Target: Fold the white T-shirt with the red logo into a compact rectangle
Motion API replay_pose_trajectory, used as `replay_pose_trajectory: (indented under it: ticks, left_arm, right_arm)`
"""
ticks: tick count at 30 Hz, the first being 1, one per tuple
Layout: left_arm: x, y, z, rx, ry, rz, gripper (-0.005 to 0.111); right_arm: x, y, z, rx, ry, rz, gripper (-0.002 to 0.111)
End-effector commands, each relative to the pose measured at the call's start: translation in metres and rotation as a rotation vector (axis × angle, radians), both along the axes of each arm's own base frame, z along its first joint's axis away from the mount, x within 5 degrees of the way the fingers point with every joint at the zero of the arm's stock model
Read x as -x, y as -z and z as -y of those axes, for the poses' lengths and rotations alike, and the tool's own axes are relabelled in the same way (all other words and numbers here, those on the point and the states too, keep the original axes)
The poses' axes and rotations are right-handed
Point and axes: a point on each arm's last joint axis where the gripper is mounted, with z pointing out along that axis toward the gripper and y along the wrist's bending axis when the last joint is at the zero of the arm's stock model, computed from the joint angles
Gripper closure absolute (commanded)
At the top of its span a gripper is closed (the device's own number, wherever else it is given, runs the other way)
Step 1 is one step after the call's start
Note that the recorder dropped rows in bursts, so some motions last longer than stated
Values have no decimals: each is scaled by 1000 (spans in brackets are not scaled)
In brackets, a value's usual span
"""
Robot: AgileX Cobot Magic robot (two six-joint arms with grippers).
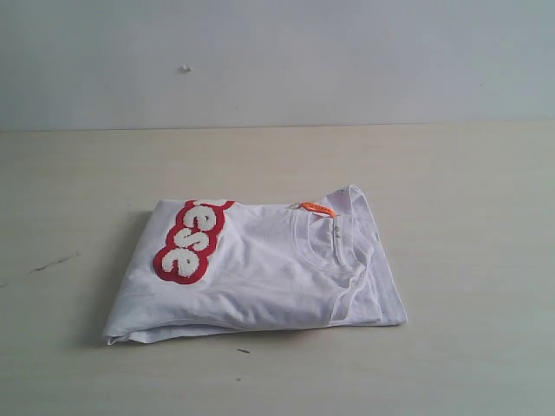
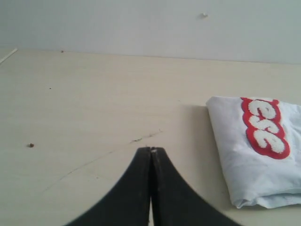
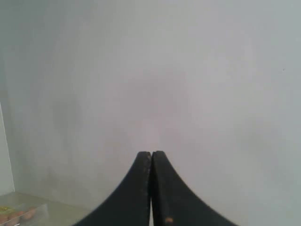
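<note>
Pale wooden table (image 1: 468, 347) carries the white T-shirt (image 1: 260, 277), folded into a rectangle near its middle. The left gripper (image 2: 151, 150), clenched on nothing, hangs above the tabletop beside the shirt. The right gripper (image 3: 151, 154), also clenched and empty, faces a wall. The red logo (image 1: 191, 243) lies on the fold's left part in the exterior view, and the orange neck tag (image 1: 317, 209) sits at the collar.

table (image 1: 468, 347) — pale wood | scratch (image 1: 54, 263) — thin, dark | wall (image 1: 347, 61) — grey

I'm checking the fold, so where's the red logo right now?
In the exterior view the red logo sits on top of the folded white T-shirt, near its left end, left of the orange neck tag.
</note>
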Motion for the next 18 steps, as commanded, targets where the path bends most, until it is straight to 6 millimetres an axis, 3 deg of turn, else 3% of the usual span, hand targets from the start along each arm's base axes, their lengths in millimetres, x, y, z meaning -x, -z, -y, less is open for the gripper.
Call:
replay_pose_trajectory:
  ticks: [1, 6, 18]
  left_arm:
    - [0, 1, 1, 36, 9, 2, 107]
    - [0, 1, 0, -63, 24, 8, 107]
    - [0, 1, 0, -101, 32, 6, 107]
  right_arm:
    - [0, 1, 0, -3, -1, 3, 108]
    - [0, 1, 0, -3, -1, 3, 108]
    - [0, 1, 0, -3, -1, 3, 108]
